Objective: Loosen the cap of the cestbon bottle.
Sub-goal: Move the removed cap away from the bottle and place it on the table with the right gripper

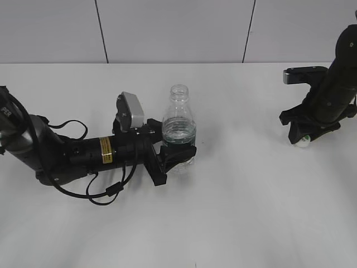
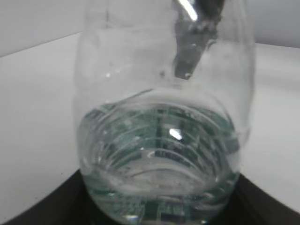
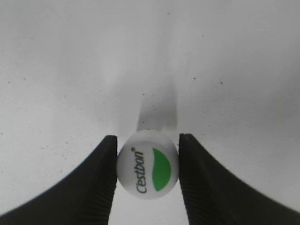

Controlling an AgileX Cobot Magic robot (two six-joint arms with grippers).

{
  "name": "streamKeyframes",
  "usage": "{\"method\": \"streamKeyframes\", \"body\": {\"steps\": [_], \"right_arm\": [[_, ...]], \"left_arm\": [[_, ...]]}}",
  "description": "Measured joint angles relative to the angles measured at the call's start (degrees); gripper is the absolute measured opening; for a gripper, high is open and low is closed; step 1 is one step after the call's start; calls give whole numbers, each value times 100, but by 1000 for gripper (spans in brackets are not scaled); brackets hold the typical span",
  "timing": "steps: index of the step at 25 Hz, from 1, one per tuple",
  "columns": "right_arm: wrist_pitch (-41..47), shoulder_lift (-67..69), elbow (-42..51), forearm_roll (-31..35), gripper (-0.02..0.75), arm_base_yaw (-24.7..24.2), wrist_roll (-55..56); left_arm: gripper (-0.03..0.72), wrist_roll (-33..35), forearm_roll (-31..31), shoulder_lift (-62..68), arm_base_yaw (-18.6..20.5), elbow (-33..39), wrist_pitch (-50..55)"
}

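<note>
The clear Cestbon bottle [image 1: 179,124] stands upright on the white table left of centre, partly filled with water. Its neck is open, with no cap on it. My left gripper [image 1: 178,155] is shut on the bottle's lower body; in the left wrist view the bottle [image 2: 161,108] fills the frame between the jaws [image 2: 157,213]. The white cap with a green mark [image 3: 146,164] sits between the fingers of my right gripper [image 3: 148,176]. That gripper [image 1: 302,135] is at the far right, tips down close to the table, with the cap [image 1: 304,142] at its tips.
The white table [image 1: 240,201] runs to a grey panelled wall at the back. The left arm lies low across the table's left side with loose cables [image 1: 106,190]. The right arm stands at the right edge.
</note>
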Motion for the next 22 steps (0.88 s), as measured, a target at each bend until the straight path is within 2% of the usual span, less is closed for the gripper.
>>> {"method": "streamKeyframes", "body": {"steps": [8,12,14,22], "right_arm": [[37,0,0,-5,380,0,0],[204,0,0,-5,526,0,0],[295,0,0,-5,570,0,0],[415,0,0,-16,575,0,-132]], "left_arm": [[415,5,-6,0,0,0,-4],[415,5,-6,0,0,0,-4],[415,5,-6,0,0,0,-4],[431,-18,-12,0,0,0,-4]]}}
